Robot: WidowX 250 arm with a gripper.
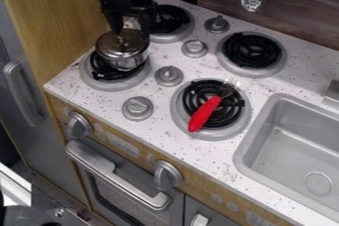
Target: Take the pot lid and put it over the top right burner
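Standing upright at the far left, a grey door with a curved handle (22, 93), then a wooden panel (53, 22). Farther along, below the counter (157, 121), an oven handle (119, 175) and two front knobs. Above, by the counter's left edge, the front left burner (94, 84), with a metal pot (126, 63) over its coil. On top of the pot, the silver lid (118, 47), knob uppermost. Hanging just above that lid, the black gripper (131, 30), fingers spread apart. Behind, the back left burner (175, 36), partly hidden by the arm. Next, four grey knobs between the burners, then the front right burner (212, 132), bearing a red-handled utensil (204, 114), wire end pointing back and right. Behind that, the back right burner (253, 49). Last, at the right edge, a grey sink (244, 153).
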